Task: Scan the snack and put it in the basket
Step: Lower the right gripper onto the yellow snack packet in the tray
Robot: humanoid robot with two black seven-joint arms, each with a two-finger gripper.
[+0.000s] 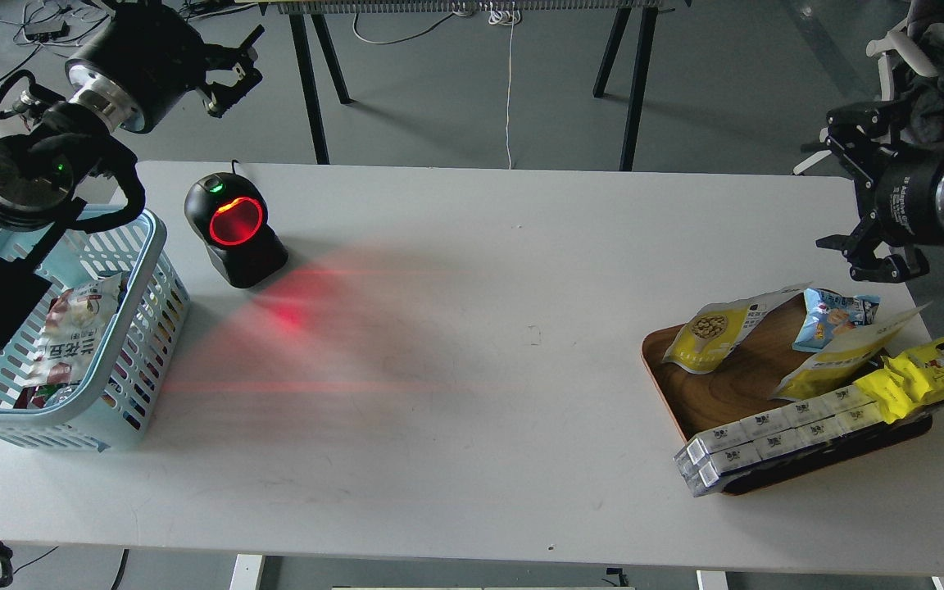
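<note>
The snack (pixel 711 331), a flat pouch with a yellow lower half and a round picture of nuts, lies on the left part of a wooden tray (pixel 726 392) at the table's right. The light blue basket (pixel 147 270) stands at the left edge and holds a red-and-white bag (pixel 70 332). My right gripper (pixel 837 187) is open and empty, in the air above and to the right of the snack. My left gripper (pixel 234 72) is open and empty, high beyond the table's far edge, behind the basket.
A black scanner (pixel 234 229) glows red at the back left and throws red light on the table. The tray also holds a second yellow pouch (pixel 837 356), a small light-blue bag (pixel 837 315), a bright yellow cartoon wrapper (pixel 931 369) and long white boxes (pixel 767 438).
</note>
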